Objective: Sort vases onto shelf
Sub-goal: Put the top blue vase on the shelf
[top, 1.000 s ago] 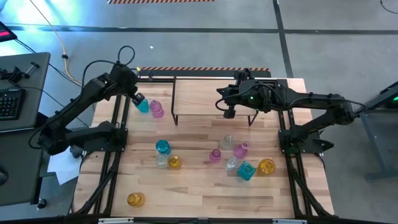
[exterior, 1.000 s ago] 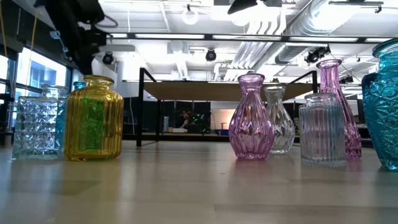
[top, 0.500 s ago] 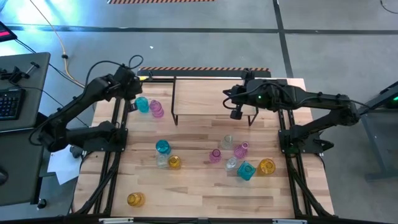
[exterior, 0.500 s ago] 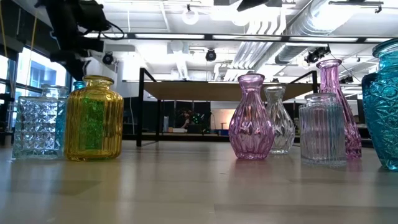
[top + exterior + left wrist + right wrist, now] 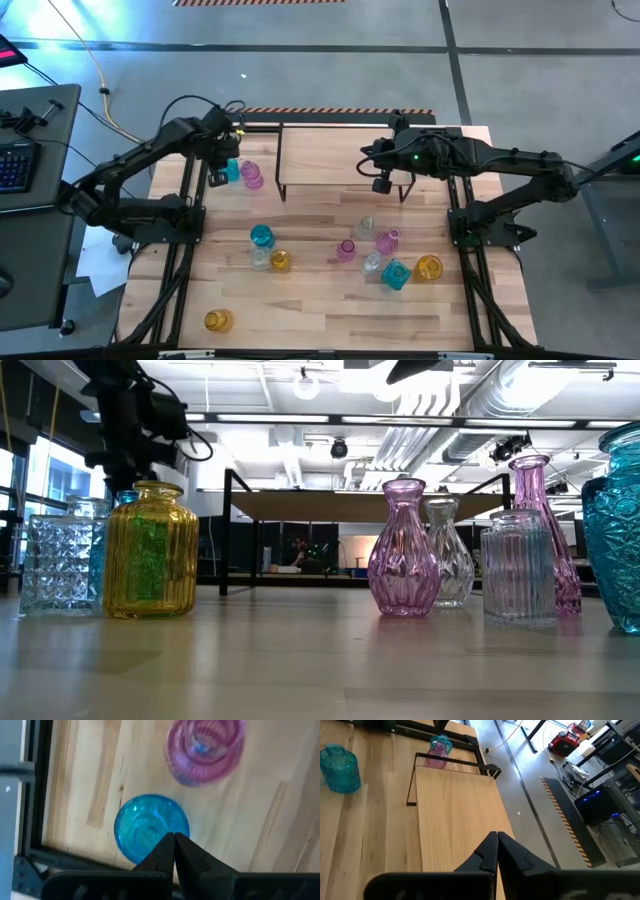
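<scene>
Left of the shelf (image 5: pixel 335 152), near the table's (image 5: pixel 320 310) far corner, we see a blue vase (image 5: pixel 232 169) and a pink vase (image 5: pixel 252 176) standing side by side. We place the left gripper (image 5: pixel 217 178) just above the blue vase; its wrist view shows the two fingertips pressed together, holding nothing, over the vase (image 5: pixel 150 827), with the pink vase (image 5: pixel 205 747) beyond. We find the right gripper (image 5: pixel 380 184) above the shelf's right end, its fingers likewise closed and empty over the bare board (image 5: pixel 455 815). Nearer than the shelf, we count a blue, clear and amber trio (image 5: pixel 265 250) to its left, a mixed cluster (image 5: pixel 385 258) of pink, clear, teal and amber vases to its right, and one amber vase (image 5: pixel 217 320) well apart at the near-left edge.
</scene>
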